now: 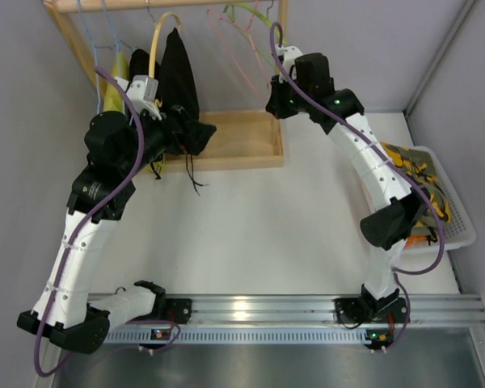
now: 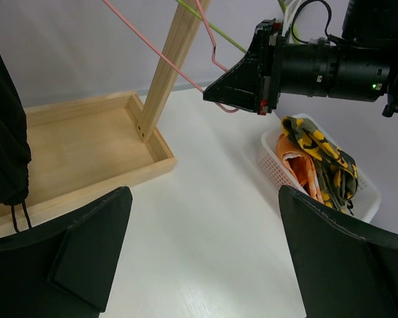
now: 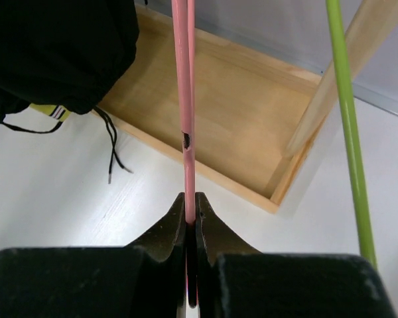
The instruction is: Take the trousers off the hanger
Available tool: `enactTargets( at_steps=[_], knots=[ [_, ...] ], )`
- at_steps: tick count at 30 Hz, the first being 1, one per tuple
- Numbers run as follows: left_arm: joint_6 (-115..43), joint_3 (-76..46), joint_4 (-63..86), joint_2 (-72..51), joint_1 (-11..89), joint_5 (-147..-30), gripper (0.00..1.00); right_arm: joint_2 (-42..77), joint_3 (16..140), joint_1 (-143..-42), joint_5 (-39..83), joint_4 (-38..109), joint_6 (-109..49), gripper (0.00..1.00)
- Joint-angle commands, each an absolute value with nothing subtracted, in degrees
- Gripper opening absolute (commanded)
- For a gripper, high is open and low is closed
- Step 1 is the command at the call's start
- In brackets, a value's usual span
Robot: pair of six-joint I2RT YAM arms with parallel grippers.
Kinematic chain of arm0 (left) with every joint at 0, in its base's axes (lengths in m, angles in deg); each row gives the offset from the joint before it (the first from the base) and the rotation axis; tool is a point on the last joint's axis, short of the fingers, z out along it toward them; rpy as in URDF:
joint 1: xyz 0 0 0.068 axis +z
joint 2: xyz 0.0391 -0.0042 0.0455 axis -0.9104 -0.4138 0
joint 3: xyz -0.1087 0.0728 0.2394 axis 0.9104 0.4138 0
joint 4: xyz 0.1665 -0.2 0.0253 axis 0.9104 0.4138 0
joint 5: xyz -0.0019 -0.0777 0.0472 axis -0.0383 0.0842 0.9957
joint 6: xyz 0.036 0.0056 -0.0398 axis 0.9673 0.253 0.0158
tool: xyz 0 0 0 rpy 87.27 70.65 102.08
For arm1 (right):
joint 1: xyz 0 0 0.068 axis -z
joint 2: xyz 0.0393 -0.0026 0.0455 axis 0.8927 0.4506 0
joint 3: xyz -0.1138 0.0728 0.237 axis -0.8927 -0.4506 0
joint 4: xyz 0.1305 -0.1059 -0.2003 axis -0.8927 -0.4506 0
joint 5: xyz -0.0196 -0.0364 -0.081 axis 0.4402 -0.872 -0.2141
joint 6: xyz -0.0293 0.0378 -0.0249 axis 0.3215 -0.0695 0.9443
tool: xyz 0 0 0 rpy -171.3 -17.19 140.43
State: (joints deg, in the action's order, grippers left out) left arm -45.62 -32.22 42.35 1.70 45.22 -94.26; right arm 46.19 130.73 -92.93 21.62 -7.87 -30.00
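Right wrist view: the right gripper [image 3: 190, 211] has its jaws pinching the pink hanger [image 3: 184, 99] wire; left wrist view: the left gripper [image 2: 205, 262] holds its jaws spread wide, and farther off the trousers [image 2: 318, 159] lie bunched in the white basket [image 2: 272, 165].

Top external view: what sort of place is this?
Probably a lab test cell, not a home: robot arms bolted to an aluminium rail, a white table, and a wooden clothes rack staged as a prop.
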Motion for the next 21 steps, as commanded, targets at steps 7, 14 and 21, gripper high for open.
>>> enactTargets(
  at_steps=[7, 14, 21],
  knots=[
    [-43.46, -28.27, 43.19, 3.73, 45.69, -94.15, 0.99, 41.34, 125.17, -92.49, 23.87, -8.35, -31.17, 0.23],
    [-38.37, -24.4, 47.23, 4.34, 45.78, -94.76, 0.99, 32.57, 117.26, -92.57, 23.34, -6.86, -31.7, 0.64],
    [-33.36, -20.28, 52.32, 5.14, 45.69, -100.73, 0.99, 20.17, 105.83, -92.49, 21.59, -2.2, -28.19, 0.92]
  ],
)
